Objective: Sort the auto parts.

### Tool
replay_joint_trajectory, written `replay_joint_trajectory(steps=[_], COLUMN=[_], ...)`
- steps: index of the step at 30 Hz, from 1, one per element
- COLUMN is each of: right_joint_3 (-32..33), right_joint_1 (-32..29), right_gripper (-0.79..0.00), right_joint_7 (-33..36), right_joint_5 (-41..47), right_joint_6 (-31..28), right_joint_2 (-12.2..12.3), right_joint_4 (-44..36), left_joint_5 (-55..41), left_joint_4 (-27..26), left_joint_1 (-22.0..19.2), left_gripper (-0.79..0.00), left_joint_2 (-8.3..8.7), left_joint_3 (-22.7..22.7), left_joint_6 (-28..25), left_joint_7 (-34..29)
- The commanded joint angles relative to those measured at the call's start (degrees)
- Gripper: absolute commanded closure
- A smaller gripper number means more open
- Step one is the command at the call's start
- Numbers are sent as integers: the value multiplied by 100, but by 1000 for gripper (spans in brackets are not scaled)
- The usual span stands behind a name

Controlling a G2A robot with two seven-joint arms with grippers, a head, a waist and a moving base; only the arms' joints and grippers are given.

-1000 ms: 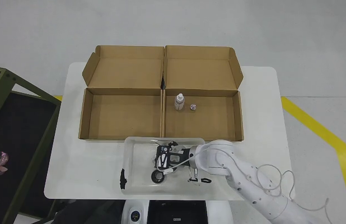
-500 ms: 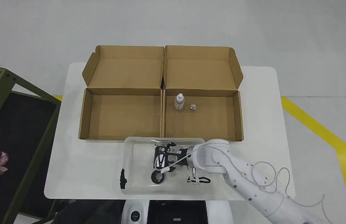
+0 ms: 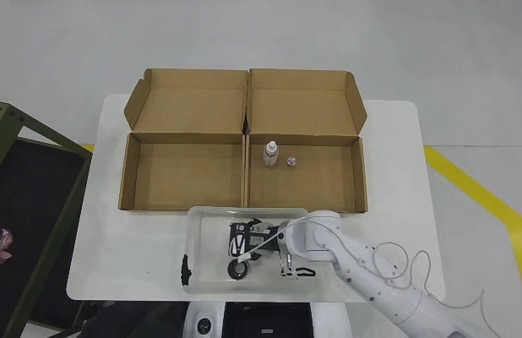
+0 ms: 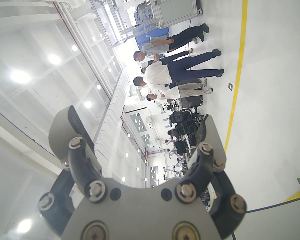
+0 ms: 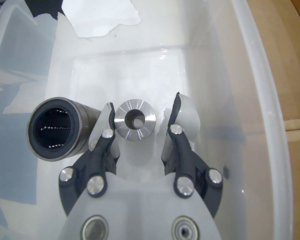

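Overlapping dark sleeve (image 5: 55, 132): right fingers (image 5: 100, 128).

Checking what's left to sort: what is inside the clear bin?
A silver bushing sits between the open jaws of the right gripper, a dark cylinder beside it. The gripper hides the bin floor beneath it, so more parts there cannot be ruled out.

In the clear bin (image 5: 265, 96) a silver ring (image 5: 135, 123) (bored through its middle) sits near a dark steel cylinder (image 5: 55, 131), hollow and black-lined. Beyond the bin, a pale bottle-shaped part (image 3: 270, 154) stands beside a tiny round part (image 3: 290, 162) in a cardboard box (image 3: 328, 182).
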Motion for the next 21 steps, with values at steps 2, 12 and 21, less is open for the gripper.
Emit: replay_joint_trajectory(steps=[2,12,21], right_joint_3=[-1,50,263], right_joint_1=[9,11,-68], right_gripper=[-332,0,0], right_joint_7=[-2,-12,-114], right_joint_5=[0,81,148], right_joint_6=[-5,-61,-97], right_joint_2=[-10,-24,18], right_joint_4=[16,-59,-399], left_joint_5=[0,0,0], left_joint_4=[0,0,0], left_joint_1=[0,0,0], left_gripper=[-785,-785,-785], left_joint_2=[0,0,0], left_joint_3=[0,0,0], left_joint_6=[0,0,0], left_joint_7=[0,0,0])
